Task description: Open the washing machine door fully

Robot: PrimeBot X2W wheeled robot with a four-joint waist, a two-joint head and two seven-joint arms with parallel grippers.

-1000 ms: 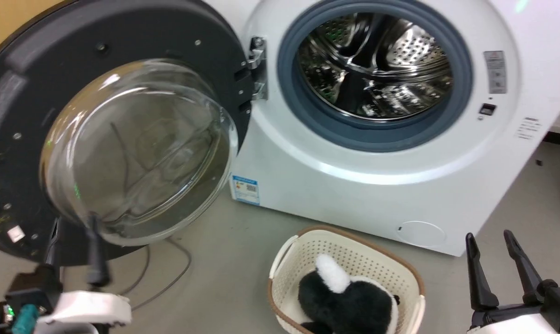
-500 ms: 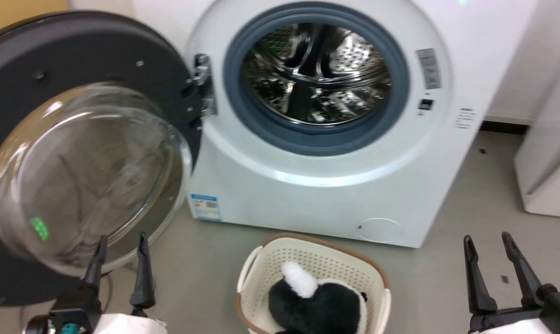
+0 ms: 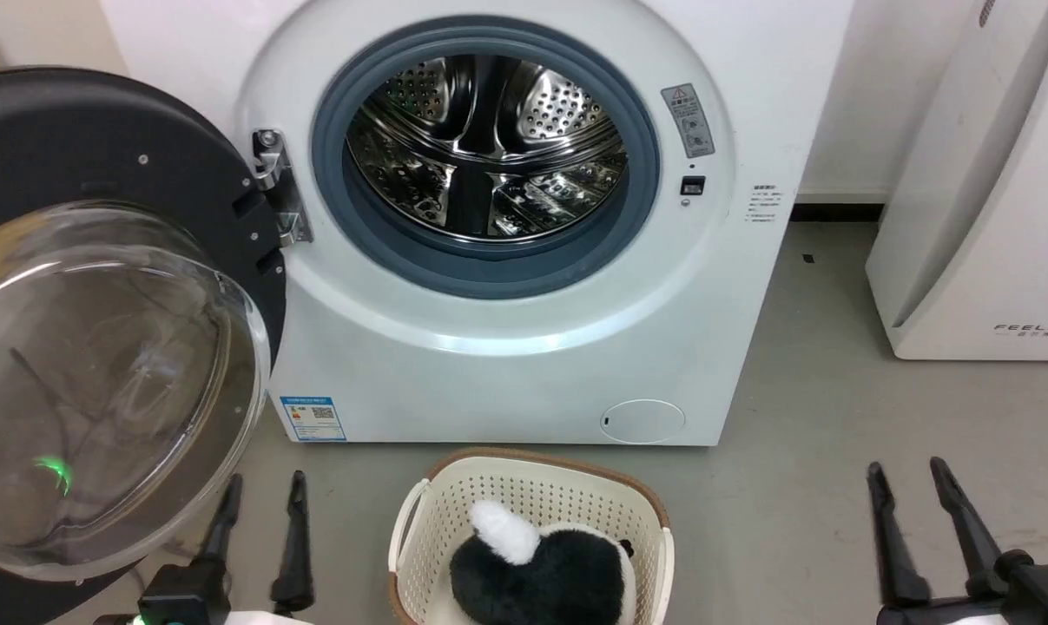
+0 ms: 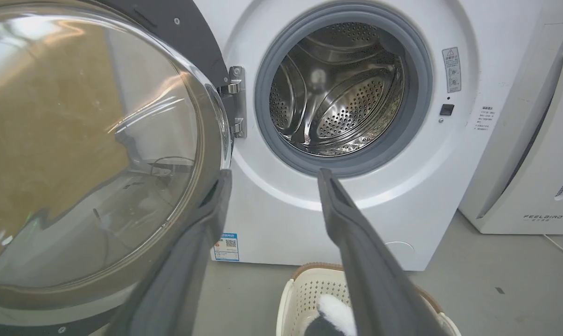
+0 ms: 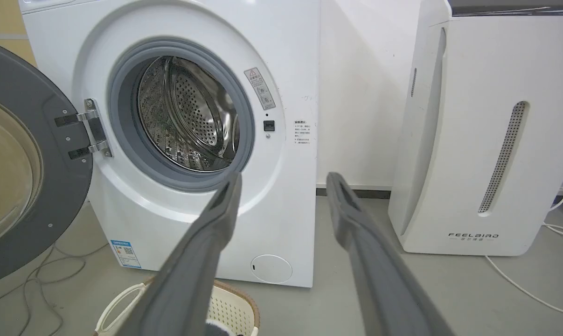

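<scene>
We counted one washing machine (image 3: 506,365), with one washing machine door (image 3: 98,148), one steel drum (image 3: 489,148), one blue label (image 3: 313,418) and one round hatch (image 3: 642,422). We also counted one white appliance (image 3: 984,217), one basket (image 3: 532,490) and one plush toy (image 3: 541,577). Two grippers, the left gripper (image 3: 265,477) and the right gripper (image 3: 906,465), showed two fingers each.

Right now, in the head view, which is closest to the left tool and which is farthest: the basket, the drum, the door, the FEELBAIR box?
From the left tool:
1. Door, right beside it on the left, glass bulging close.
2. Basket, on the floor to its right.
3. Drum, ahead, inside the machine.
4. FEELBAIR box, far right, by the wall.
</scene>
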